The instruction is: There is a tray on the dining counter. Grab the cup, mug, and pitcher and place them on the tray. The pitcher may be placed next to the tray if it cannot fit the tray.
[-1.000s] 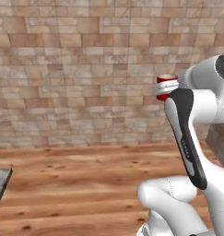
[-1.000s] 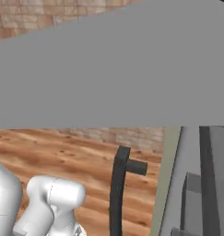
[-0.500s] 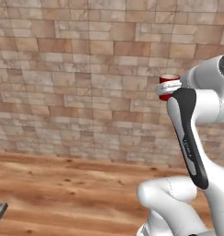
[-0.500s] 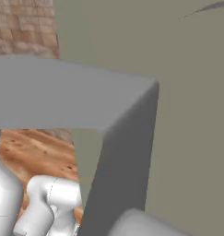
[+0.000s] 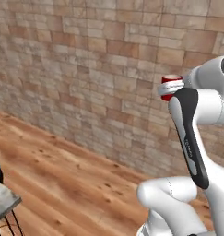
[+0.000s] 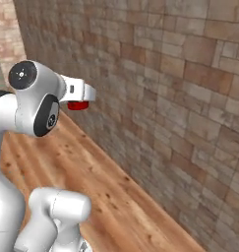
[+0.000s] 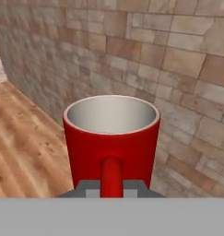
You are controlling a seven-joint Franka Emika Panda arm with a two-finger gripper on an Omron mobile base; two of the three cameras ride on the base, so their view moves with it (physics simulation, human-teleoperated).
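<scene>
Red mug (image 7: 111, 138) clamped in the closed gripper (image 7: 111, 189), handle toward the hand, open mouth showing a pale grey interior. Mug carried upright in the air at the end of the raised white arm (image 5: 189, 124), close before a brick wall (image 6: 180, 88), above a wooden floor (image 5: 62, 179).

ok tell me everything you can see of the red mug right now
The mug is glossy red outside with a pale grey-white inside and a thin light rim. It looks empty. It sits upright, its red side handle turned toward the hand camera and running down into the gripper, which is shut on the mug at the handle side. It is carried in the air at the end of the arm, in front of a brick wall, above a wooden floor; nothing else touches it.
</scene>
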